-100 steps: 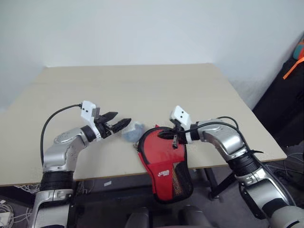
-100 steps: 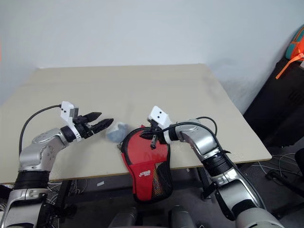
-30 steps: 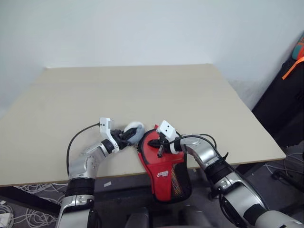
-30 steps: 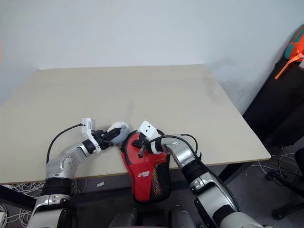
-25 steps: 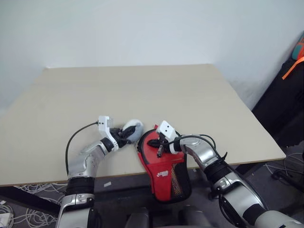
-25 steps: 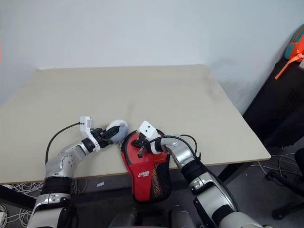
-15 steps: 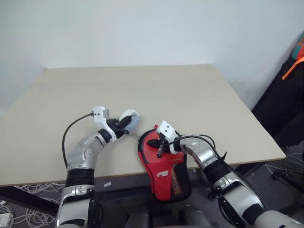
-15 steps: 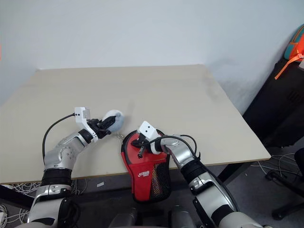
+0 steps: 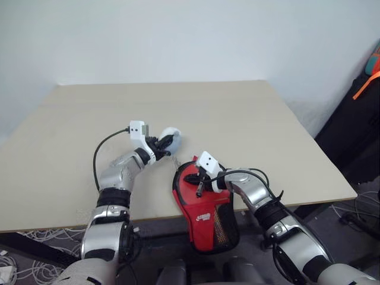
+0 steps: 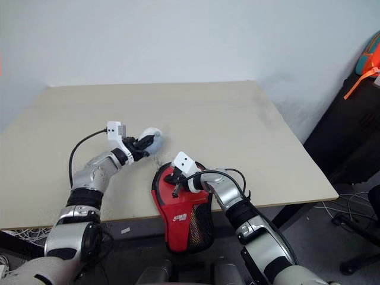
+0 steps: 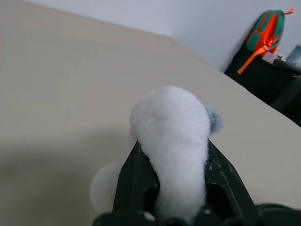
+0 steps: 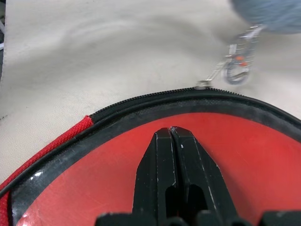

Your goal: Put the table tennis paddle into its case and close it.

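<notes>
The red case [image 9: 205, 208] lies at the table's front edge, its narrow end with the black mesh pocket hanging over it. My right gripper [image 9: 191, 177] is shut, its tips pressed on the case's round end, on a glossy red face [image 12: 244, 141] inside the black zip edge [image 12: 141, 101]. Whether that face is the paddle I cannot tell. My left gripper [image 9: 162, 143] is shut on a fluffy grey-white lump [image 11: 171, 127], held above the table behind the case. A small metal ring and chain [image 12: 235, 66] run from the zip pull to the lump.
The beige table [image 9: 237, 113] stretches wide behind both arms. To its right stand dark furniture and an orange-green bag [image 9: 373, 65]. Cables lie on the floor at the lower left.
My left gripper, open beside the lump at first, closed on it and has carried it up and away from the table's front edge. The right gripper has come down onto the case.
</notes>
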You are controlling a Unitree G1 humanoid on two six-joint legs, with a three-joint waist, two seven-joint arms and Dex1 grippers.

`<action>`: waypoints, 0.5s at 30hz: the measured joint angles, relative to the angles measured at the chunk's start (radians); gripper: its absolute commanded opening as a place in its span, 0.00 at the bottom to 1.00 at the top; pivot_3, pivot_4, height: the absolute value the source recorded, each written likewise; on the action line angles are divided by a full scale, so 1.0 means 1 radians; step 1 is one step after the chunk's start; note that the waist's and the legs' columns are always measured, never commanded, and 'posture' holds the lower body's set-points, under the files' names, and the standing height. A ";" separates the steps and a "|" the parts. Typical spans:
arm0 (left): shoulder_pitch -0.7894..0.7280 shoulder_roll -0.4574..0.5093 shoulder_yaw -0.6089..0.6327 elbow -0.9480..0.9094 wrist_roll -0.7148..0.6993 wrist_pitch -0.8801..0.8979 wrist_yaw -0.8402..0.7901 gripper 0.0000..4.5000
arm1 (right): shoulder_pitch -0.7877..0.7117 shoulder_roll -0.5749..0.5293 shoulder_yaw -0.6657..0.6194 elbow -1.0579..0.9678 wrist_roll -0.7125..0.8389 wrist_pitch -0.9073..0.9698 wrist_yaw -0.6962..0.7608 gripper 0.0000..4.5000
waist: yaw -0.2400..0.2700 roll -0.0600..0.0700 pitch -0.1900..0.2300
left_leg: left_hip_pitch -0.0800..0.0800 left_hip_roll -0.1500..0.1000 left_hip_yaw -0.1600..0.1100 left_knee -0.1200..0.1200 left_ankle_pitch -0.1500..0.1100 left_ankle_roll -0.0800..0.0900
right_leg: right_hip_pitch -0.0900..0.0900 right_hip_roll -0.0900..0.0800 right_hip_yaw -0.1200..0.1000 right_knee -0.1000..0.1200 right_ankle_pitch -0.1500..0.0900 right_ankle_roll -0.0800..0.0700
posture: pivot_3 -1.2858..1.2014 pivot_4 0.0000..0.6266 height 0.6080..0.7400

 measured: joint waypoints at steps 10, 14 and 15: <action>-0.186 -0.080 -0.020 0.275 0.080 -0.124 -0.031 0.08 | 0.007 -0.003 -0.001 -0.019 -0.002 0.011 -0.001 0.00 | 0.000 0.000 0.000 | -0.001 0.000 0.000 0.000 0.000 0.000 | 0.000 0.000 0.000 0.000 0.000 0.001 | 0.52 0.00 0.99; -0.204 -0.120 -0.044 0.285 0.107 -0.142 -0.056 0.08 | 0.022 -0.011 -0.002 -0.042 -0.003 0.016 -0.002 0.00 | 0.002 0.000 0.000 | -0.002 -0.001 -0.001 0.000 0.000 0.000 | 0.000 0.000 0.000 0.000 -0.001 0.002 | 0.52 0.00 0.99; -0.204 -0.133 -0.057 0.285 0.120 -0.144 -0.067 0.08 | 0.028 -0.013 -0.002 -0.055 -0.004 0.022 -0.002 0.00 | 0.002 0.000 0.000 | -0.002 -0.001 -0.001 0.000 0.000 0.000 | 0.000 0.000 0.001 0.000 -0.001 0.002 | 0.52 0.00 0.99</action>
